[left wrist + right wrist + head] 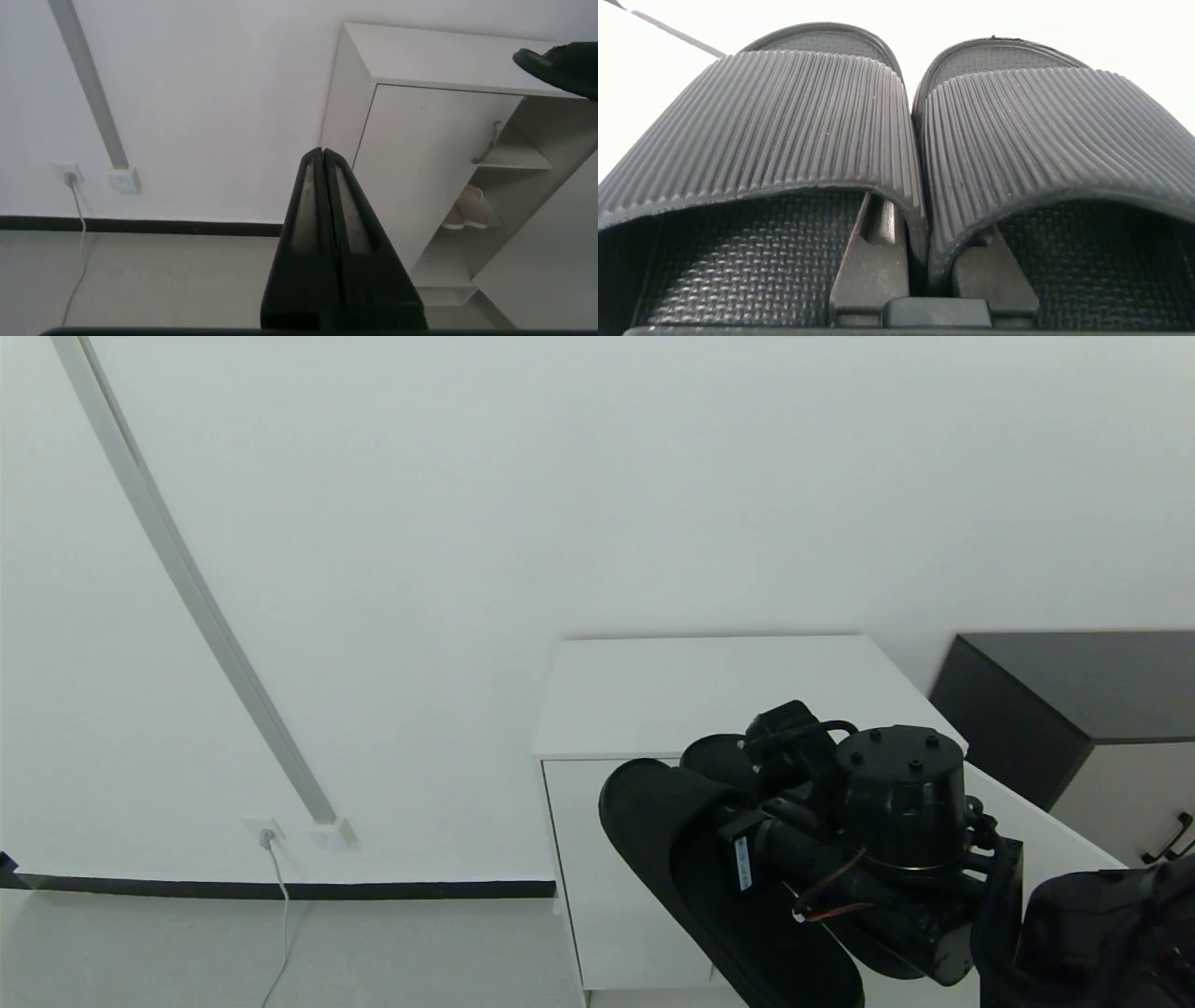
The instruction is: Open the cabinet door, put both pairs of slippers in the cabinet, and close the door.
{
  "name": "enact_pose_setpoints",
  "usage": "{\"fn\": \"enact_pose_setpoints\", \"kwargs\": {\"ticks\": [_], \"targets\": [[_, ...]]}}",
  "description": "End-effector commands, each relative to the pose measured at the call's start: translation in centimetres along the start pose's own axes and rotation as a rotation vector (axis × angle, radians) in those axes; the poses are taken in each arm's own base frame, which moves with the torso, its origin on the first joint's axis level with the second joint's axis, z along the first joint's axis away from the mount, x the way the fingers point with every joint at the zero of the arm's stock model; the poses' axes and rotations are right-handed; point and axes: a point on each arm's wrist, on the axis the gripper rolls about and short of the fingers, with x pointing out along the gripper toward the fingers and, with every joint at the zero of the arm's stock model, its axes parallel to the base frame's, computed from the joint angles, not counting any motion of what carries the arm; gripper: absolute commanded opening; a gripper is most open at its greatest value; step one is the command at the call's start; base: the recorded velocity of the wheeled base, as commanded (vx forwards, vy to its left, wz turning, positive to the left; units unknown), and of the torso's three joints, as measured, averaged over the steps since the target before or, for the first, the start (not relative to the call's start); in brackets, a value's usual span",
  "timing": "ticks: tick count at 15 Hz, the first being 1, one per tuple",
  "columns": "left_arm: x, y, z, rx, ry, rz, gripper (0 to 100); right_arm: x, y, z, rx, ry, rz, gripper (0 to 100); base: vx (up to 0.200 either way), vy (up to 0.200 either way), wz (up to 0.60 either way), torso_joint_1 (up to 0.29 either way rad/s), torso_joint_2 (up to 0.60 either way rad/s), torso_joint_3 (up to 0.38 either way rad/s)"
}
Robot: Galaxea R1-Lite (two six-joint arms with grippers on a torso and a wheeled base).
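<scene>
My right gripper [742, 807] is shut on a pair of black ribbed slippers [709, 877], held up in front of the white cabinet [709, 691]. In the right wrist view its fingers [878, 247] pinch the inner edges of the black slippers [813, 112] together. The white cabinet [420, 140] stands with its right half open, door [561, 271] swung out. A beige pair of slippers [467, 207] sits on a shelf inside. A black slipper's toe [561, 65] shows near the cabinet top. My left gripper [322, 157] is shut and empty, hanging left of the cabinet.
A dark cabinet [1064, 700] with a black handle stands right of the white one. A white cable duct [187, 579] runs slanting down the wall to a socket [266, 831] with a plugged cable. Bare floor lies left of the cabinet.
</scene>
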Motion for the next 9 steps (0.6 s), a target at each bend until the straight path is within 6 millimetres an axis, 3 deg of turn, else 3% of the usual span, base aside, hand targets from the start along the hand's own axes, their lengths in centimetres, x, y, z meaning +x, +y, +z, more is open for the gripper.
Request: {"fn": "enact_pose_setpoints", "kwargs": {"ticks": [1, 9], "targets": [[0.01, 0.00, 0.00, 0.000, 0.002, 0.000, 0, 0.06, -0.01, -0.11, -0.001, 0.004, -0.001, 0, 0.000, -0.200, 0.00, 0.002, 0.00, 0.002], [0.01, 0.00, 0.00, 0.000, 0.002, 0.000, 0, 0.05, -0.02, -0.15, -0.001, 0.005, -0.003, 0, 0.000, -0.200, 0.00, 0.002, 0.01, 0.000]]}}
